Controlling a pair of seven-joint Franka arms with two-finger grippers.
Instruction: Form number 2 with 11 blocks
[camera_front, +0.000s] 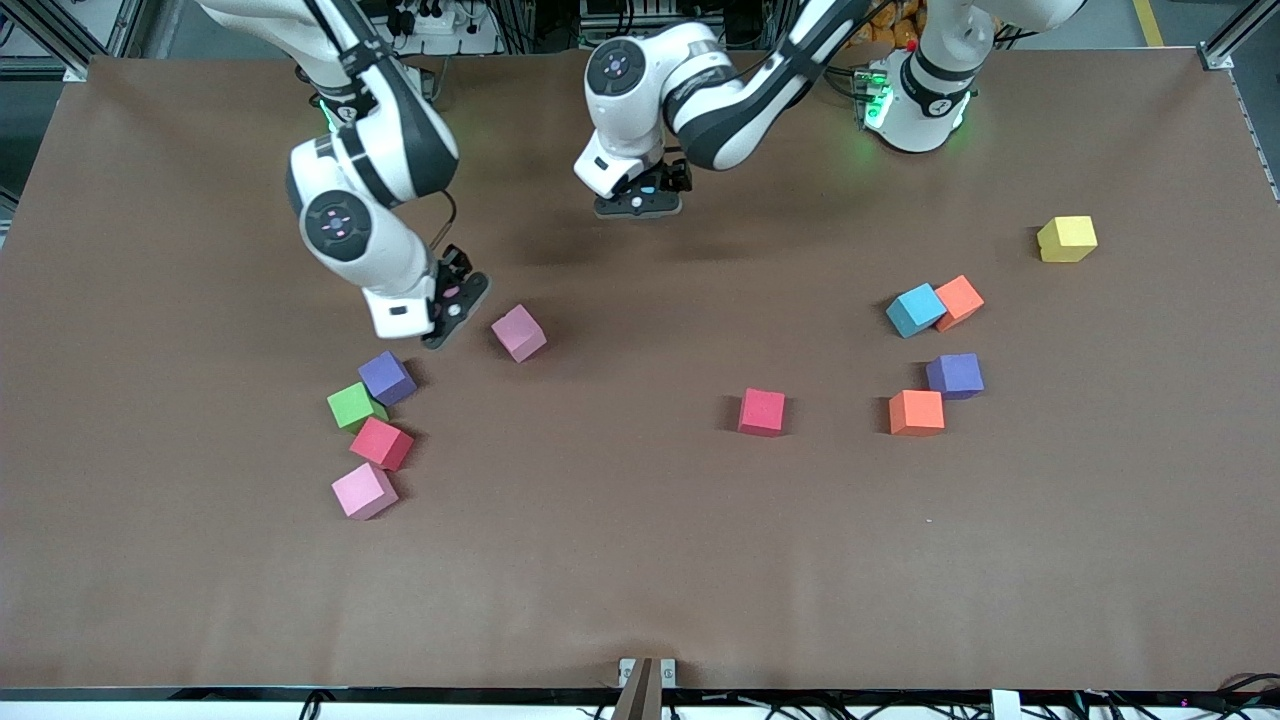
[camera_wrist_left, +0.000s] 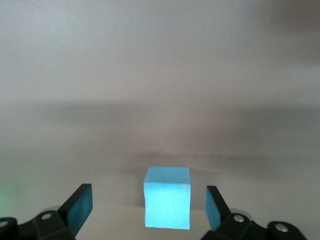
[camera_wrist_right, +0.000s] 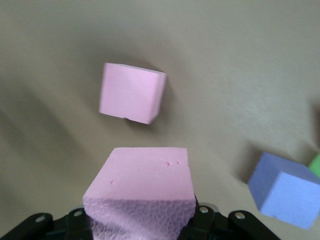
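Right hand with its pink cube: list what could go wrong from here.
1. The right hand carries a pink cube above another pink cube on the table; coming down there could knock that one askew.
2. A purple cube lies beside it; a low sweep might clip it.
3. The left hand stands open above a light blue cube; coming down crookedly could nudge it.

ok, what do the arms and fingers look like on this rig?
Both arms are glossy white shells with black joint sections and round grey caps with pink dots. The left gripper and right gripper are black. The left one's fingers carry teal pads. A thin black cable loops at the right wrist; green lights glow at the bases.
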